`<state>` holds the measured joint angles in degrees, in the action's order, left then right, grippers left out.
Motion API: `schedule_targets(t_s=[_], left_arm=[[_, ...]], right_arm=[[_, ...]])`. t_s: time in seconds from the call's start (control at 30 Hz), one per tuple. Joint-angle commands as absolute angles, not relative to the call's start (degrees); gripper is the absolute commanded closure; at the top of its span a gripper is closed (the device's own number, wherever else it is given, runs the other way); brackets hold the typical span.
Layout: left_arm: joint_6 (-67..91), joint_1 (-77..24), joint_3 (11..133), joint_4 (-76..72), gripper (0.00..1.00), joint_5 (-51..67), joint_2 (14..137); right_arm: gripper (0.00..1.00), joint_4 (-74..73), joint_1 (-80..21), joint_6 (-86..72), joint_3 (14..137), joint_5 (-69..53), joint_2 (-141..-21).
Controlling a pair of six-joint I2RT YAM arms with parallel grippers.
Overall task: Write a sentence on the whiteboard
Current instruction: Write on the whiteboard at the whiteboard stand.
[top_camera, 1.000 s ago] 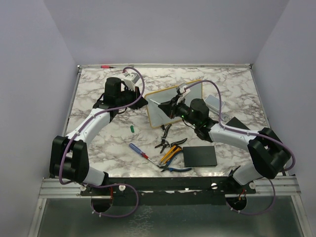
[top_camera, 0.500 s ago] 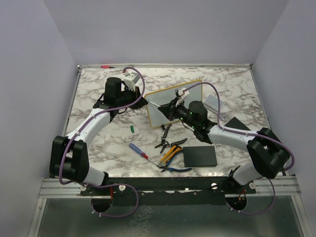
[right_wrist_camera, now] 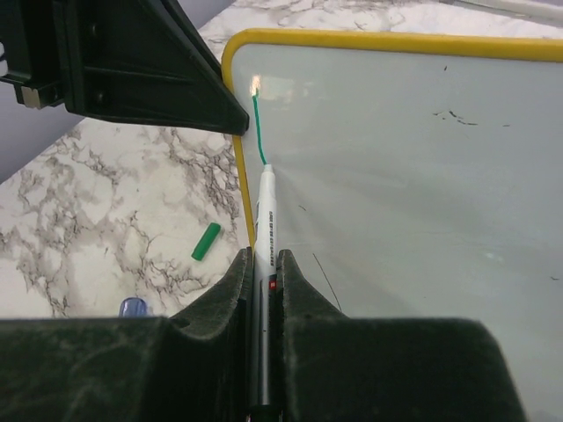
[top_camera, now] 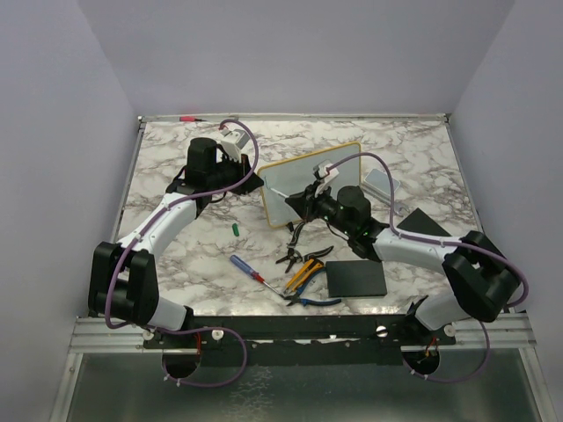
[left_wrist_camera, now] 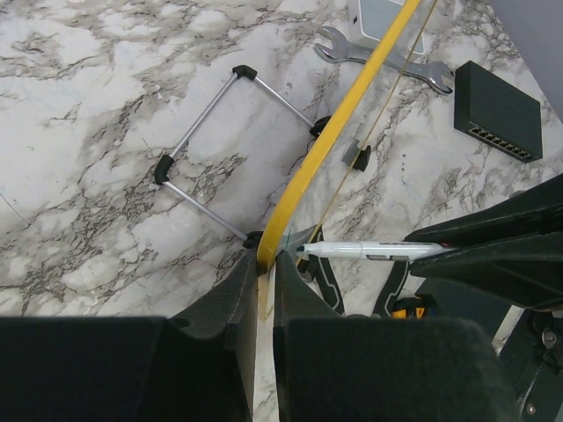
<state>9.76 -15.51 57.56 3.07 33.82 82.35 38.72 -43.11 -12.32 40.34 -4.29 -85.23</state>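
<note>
- The whiteboard (top_camera: 324, 172) stands propped on edge near the middle of the marble table (top_camera: 176, 255), leaning back, its yellow frame all round and its white face turned toward the arms.
- From the left wrist I see it edge-on, with a wire stand (left_wrist_camera: 211, 149) on small dark feet splayed out behind it on the marble.
- The writing so far is one short green stroke (right_wrist_camera: 258, 127), running down from near a rounded corner of the frame, close to that edge. The rest of the white face carries only a few faint dark specks.
- A white marker (right_wrist_camera: 266, 220) has its tip on the board at the lower end of the stroke.
- The right gripper (right_wrist_camera: 264, 264) has its fingers pinched tight on the barrel of the marker, which pokes out ahead of them toward the board.
- The left gripper (left_wrist_camera: 264, 281) is clamped narrow on the board's yellow frame at the near corner, one finger on each side of the edge.
- On the marble just beside that end of the board lies a small green cap (top_camera: 236, 228).
- Nearer the arms lie a blue-and-red screwdriver (top_camera: 244, 266), dark pliers (top_camera: 296, 234), some orange-handled tools (top_camera: 303, 272) and a flat black pad (top_camera: 356, 278).
- To the right of the board are a grey-blue block (top_camera: 383, 183), a steel wrench (left_wrist_camera: 387, 57) and a black box (left_wrist_camera: 497, 110) with a row of ports.
</note>
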Motion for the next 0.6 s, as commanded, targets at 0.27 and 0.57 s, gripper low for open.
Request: schedule_targets(t_s=[0.27, 0.57], left_arm=[[9.0, -15.9, 58.6, 2.8, 0.93, 31.7, 81.6], [8.9, -16.0, 58.6, 2.9, 0.95, 31.7, 81.5]], right_arm=[[0.99, 37.7, -43.7, -10.5, 41.0, -2.8, -78.9], [0.99, 39.1, -43.7, -10.1, 42.7, -0.3, -81.5]])
